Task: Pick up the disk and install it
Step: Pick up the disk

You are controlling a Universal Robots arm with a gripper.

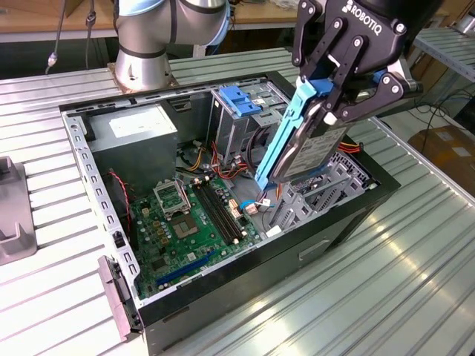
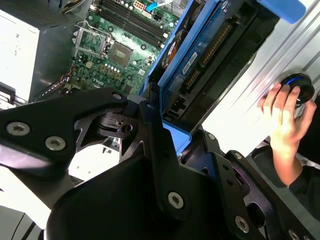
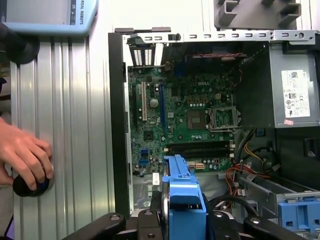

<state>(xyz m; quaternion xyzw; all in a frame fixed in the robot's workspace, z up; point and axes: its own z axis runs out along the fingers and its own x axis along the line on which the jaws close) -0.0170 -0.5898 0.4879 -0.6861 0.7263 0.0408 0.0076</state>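
Note:
The disk (image 1: 310, 148), grey metal with a white label and bright blue side rails, hangs tilted steeply, its low end over the drive bay (image 1: 319, 196) at the front of the open computer case (image 1: 245, 285). My gripper (image 1: 334, 93) is shut on its upper end, the black fingers (image 1: 349, 63) clamping both faces. In the second wrist view the disk (image 2: 202, 52) runs away from my gripper (image 2: 165, 127), its connector edge showing. In the first wrist view the disk's blue rail (image 3: 182, 200) sticks out between the gripper's (image 3: 184, 222) links, above the motherboard (image 3: 185, 115).
Inside the case lie the green motherboard (image 1: 189, 222), a grey power-supply box (image 1: 137, 130), a blue drive caddy (image 1: 239, 100) and loose cables. A person's hand (image 3: 25, 157) rests on a black knob on the ribbed metal table (image 3: 65, 125). A grey bracket (image 1: 11, 215) sits at the exterior view's left.

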